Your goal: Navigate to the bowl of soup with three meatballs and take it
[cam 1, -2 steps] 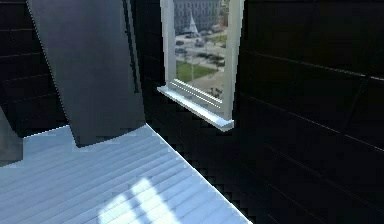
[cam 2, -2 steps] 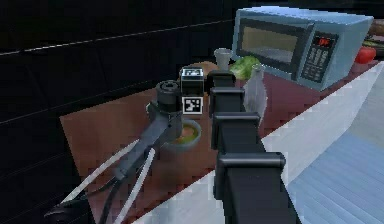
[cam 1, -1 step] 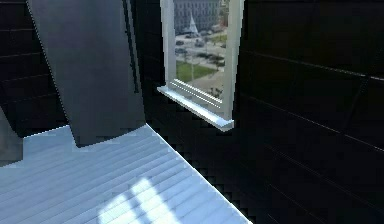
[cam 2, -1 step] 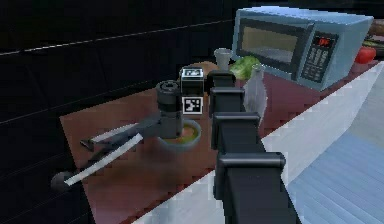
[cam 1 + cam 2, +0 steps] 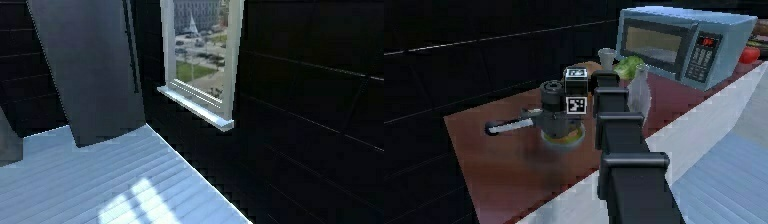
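while above the brown counter [image 5: 489,172], claw [image 5: 496,127] left of microwave [image 5: 674,40]

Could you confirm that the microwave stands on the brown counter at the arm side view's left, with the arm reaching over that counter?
Not quite: the arm side view shows the microwave at its upper right, not its left. It does stand on the brown counter, and the arm does reach over that counter.

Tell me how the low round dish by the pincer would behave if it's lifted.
The dish looks shallow and wide, so it probably sits stable on the counter rather than tipping. If it holds liquid, any tilt would likely spill it. It seems hard and smooth-sided, so the pincer may slip on it.
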